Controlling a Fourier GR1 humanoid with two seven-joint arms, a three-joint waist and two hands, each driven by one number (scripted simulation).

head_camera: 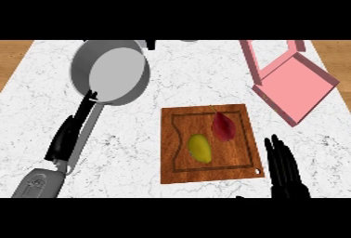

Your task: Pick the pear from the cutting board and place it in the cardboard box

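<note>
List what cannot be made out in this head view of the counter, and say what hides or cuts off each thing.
- Robot's left hand: lies along the grey metal frying pan's handle; whether its fingers curl round it cannot be told.
- Pink open box: its far wall is cut off by the top edge.
- Robot's right hand: its wrist is cut off at the bottom edge.
- Dark object behind the pan: mostly cut off at the top.
</note>
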